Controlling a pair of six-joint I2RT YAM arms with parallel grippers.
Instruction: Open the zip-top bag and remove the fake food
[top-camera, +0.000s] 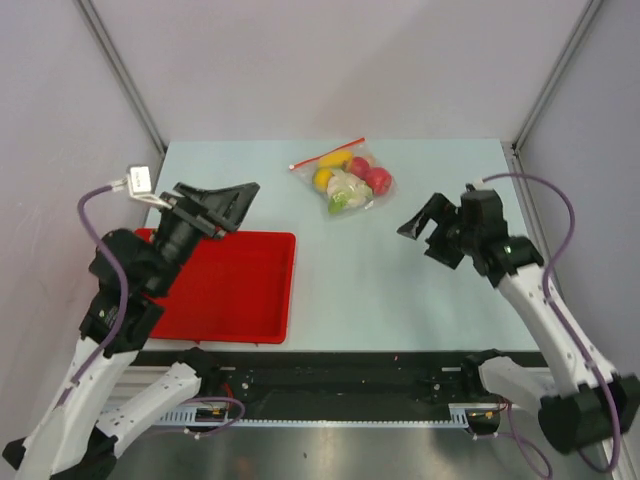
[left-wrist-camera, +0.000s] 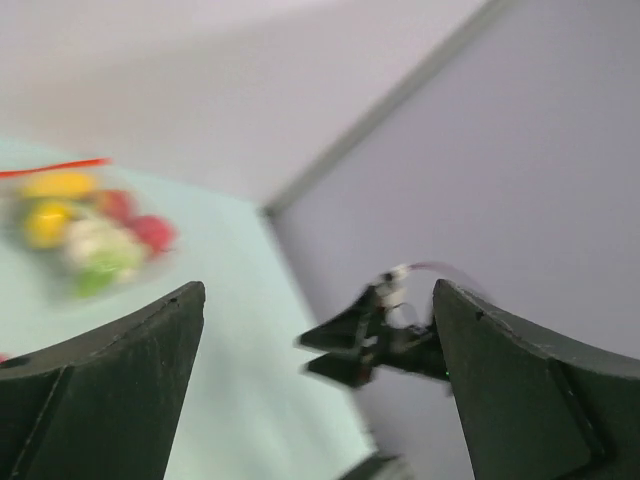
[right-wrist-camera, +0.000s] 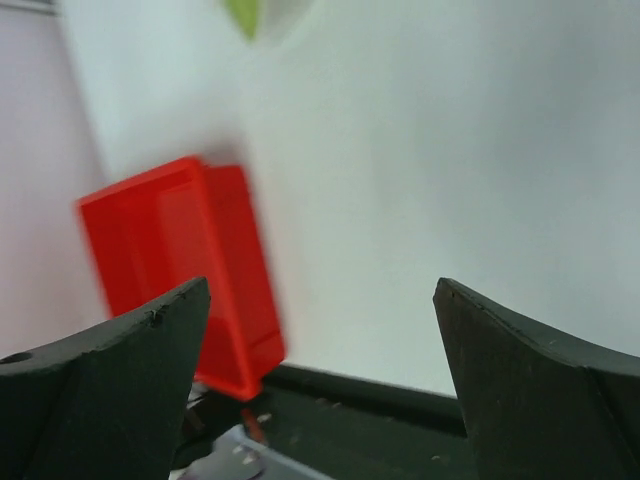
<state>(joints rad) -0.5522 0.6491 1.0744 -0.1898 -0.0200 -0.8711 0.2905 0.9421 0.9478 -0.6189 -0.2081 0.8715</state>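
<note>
The zip-top bag (top-camera: 347, 184) lies shut on the far middle of the table, with its red zip strip (top-camera: 326, 154) on the far side. The fake food (top-camera: 378, 180) is inside it: yellow, red, whitish and green pieces. It shows blurred in the left wrist view (left-wrist-camera: 90, 232). My left gripper (top-camera: 238, 207) is open and empty, in the air left of the bag and over the tray's far edge. It also shows in its own view (left-wrist-camera: 318, 295). My right gripper (top-camera: 418, 232) is open and empty, right of the bag and nearer. It also shows in its own view (right-wrist-camera: 320, 290).
A red flat tray (top-camera: 230, 285) lies at the near left and shows in the right wrist view (right-wrist-camera: 170, 265). Grey walls with metal corner posts enclose the table. A black rail runs along the near edge.
</note>
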